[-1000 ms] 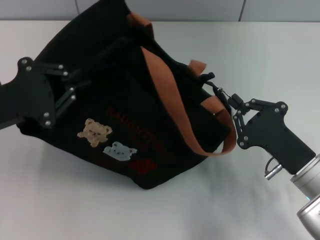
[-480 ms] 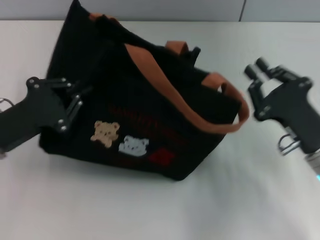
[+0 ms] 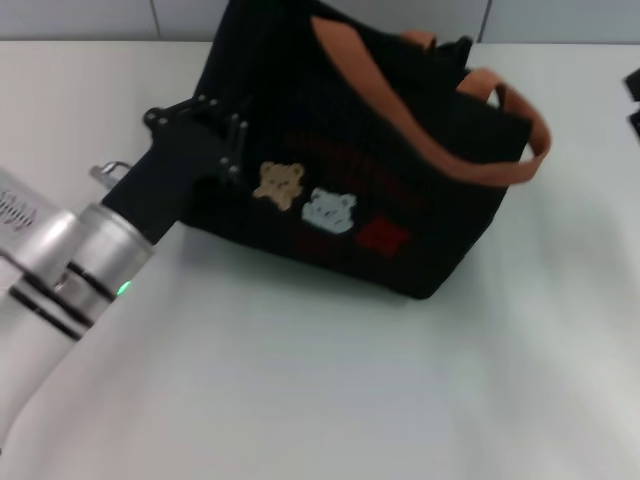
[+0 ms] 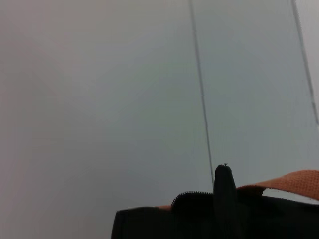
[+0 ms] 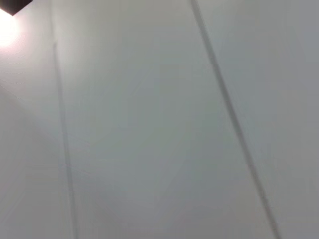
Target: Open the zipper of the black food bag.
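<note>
The black food bag (image 3: pixel 370 150) stands on the white table (image 3: pixel 330 390), toward the far side and a little right of centre, with its patched front face turned toward the near side. On that face a tan bear patch (image 3: pixel 279 183), a pale blue bear patch (image 3: pixel 329 209) and a red patch (image 3: pixel 382 236) sit in a row. A tan-brown strap (image 3: pixel 470 160) loops over the top and hangs out past the bag's right end.

The left end effector (image 3: pixel 200 135) is pressed against the bag's left end, its black body reaching in from the near left on a silver arm. Its fingers lie against or in the dark fabric, most likely pinching it, and I cannot tell how far open they are.

In the left wrist view a short run of the zipper (image 4: pixel 188 195) shows along the bag's top edge, beside a black upright tab (image 4: pixel 224 191).

Only a dark sliver of the right end effector (image 3: pixel 633 100) shows at the far right edge; its opening cannot be told.
</note>
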You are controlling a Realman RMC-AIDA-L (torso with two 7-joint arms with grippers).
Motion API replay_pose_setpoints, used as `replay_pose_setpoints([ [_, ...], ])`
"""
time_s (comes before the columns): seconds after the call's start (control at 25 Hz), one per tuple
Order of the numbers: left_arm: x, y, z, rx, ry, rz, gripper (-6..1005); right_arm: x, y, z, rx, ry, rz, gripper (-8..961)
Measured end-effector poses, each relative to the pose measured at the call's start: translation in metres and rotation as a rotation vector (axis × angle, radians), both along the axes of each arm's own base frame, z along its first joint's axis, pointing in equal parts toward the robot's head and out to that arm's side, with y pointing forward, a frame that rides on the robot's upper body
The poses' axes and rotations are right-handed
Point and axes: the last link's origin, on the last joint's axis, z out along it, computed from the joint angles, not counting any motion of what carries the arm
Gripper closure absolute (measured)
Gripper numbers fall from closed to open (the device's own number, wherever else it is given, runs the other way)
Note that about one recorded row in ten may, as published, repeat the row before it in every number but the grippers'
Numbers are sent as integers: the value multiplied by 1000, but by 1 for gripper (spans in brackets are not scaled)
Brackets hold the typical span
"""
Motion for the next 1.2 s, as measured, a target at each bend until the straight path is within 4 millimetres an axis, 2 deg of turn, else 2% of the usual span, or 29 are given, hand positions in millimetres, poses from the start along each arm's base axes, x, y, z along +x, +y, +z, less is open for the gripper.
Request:
replay_pose_setpoints([
  [0.16, 3, 3, -2, -52, -55, 22, 760, 5, -7, 4, 35, 17, -29, 420],
  [0.32, -8, -9, 7, -80, -85, 1, 756, 9, -13, 3, 26, 6, -35, 223],
  [0.48, -33, -43, 48, -53, -87, -117, 752, 11, -22, 5, -7, -40, 16, 155],
  [0.52, -37, -49, 56, -64, -80, -139, 718, 11, -27, 6, -14, -54, 40, 138],
  [0.6, -48, -66, 77, -115, -57, -188, 649, 6, -42, 7, -97, -115, 178, 138],
  [0.64, -53, -76, 87, -170, -29, -219, 615, 6, -42, 7, -97, -115, 178, 138],
  [0.76, -58, -94, 98, -344, 40, -300, 499, -2, -47, 11, -279, -166, 355, 138],
  [0.8, -59, -102, 97, -468, 70, -329, 452, -6, -44, 11, -432, -212, 451, 138],
  [0.84, -59, -102, 97, -468, 70, -329, 405, -6, -44, 11, -432, -212, 451, 138],
  [0.92, -60, -106, 92, -555, 82, -334, 311, -11, -40, 8, -557, -255, 517, 139],
  [1.0, -58, -107, 87, -590, 87, -339, 262, -19, -34, -1, -677, -305, 582, 139],
  [1.12, -56, -106, 82, -600, 87, -345, 188, -24, -31, -8, -709, -318, 598, 139],
  [1.2, -55, -106, 81, -602, 85, -346, 187, -28, -25, -16, -744, -331, 591, 139],
])
